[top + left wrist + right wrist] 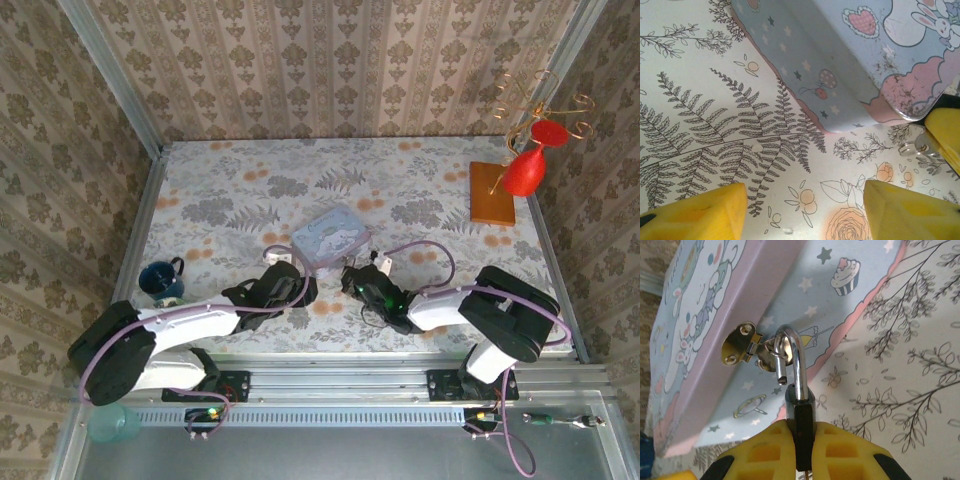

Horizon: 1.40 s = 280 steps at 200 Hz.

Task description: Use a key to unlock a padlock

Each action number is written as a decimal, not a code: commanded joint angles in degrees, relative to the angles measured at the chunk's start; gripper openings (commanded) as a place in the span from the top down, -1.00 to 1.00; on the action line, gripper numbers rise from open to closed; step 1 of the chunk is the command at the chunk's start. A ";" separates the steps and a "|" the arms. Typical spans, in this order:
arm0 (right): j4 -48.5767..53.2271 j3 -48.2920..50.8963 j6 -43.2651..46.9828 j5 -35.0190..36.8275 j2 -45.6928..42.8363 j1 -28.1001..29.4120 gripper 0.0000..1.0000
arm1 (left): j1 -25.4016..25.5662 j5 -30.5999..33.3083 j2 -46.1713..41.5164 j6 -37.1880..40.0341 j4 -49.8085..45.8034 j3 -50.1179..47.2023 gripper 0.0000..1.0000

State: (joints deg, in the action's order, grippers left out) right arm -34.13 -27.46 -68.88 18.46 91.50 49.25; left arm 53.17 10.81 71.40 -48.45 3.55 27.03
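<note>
Right claw [802,429]: clamped on the dark body of the padlock [801,410], one yellow finger on each flat side.

Padlock position: at the front wall of the pastel tin [695,330], near the middle of the counter [910,365]. It is hooked through the ring of the tin's brass hasp [740,342].

Shackle [797,352]: long leg seated in the body. The short leg ends in open air just beside the hasp ring, clear of the body. Reads as sprung open.

Progress, as a judgement: the unlocking itself looks done. What is left is to slip the shackle out of the ring, if that is wanted.

Key: a small silvery piece [914,147] sits against the right claw's finger. Whether it is the key or its ring cannot be told.

Orientation: the long axis runs in line with the claw's fingers. The shackle end points away from the claw, into the tin's wall. The body end points back toward the wrist.

Left claw [802,215]: fingers apart, holding nothing, low over the counter near the tin's corner.
</note>
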 commanded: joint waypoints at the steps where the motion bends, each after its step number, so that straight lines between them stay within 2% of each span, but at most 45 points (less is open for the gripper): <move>1: -4.28 -0.98 -3.71 -2.18 1.64 -2.19 1.00 | -0.34 0.96 -1.82 0.54 2.36 1.71 -0.33; 43: -2.61 -3.63 -3.93 -7.14 2.75 -4.97 0.98 | -5.96 -3.92 1.40 4.84 3.30 6.46 -0.42; 65: -1.46 -3.96 -3.72 -9.53 2.54 -6.69 0.95 | -7.68 -3.51 6.06 6.37 -0.01 11.16 -0.44; 93: -0.26 -4.05 -2.94 -11.53 2.02 -7.99 0.94 | -8.07 0.94 13.22 8.19 -5.03 16.54 -0.47; 118: 1.66 -4.07 -1.99 -12.56 1.36 -9.44 0.93 | -8.62 2.29 16.74 7.86 -6.15 17.45 -0.47; 169: 1.23 -4.27 -0.82 -18.88 2.43 -15.66 0.91 | -8.55 3.80 17.61 6.50 -5.84 15.04 -0.45; 215: -1.30 -4.87 0.54 -23.40 2.30 -17.85 0.85 | -8.26 3.28 18.86 5.74 -4.66 14.55 -0.44; 240: 2.63 -8.96 3.55 -27.79 3.78 -17.37 0.84 | -7.75 2.99 19.86 5.74 -4.38 15.11 -0.43; 280: 4.33 -7.45 4.36 -25.93 2.89 -19.54 0.84 | -7.29 2.81 20.15 5.25 -4.17 15.34 -0.43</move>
State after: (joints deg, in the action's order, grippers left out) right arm -30.98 -35.42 -66.43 -6.92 94.98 31.40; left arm 45.36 12.60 88.88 -42.96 6.74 43.94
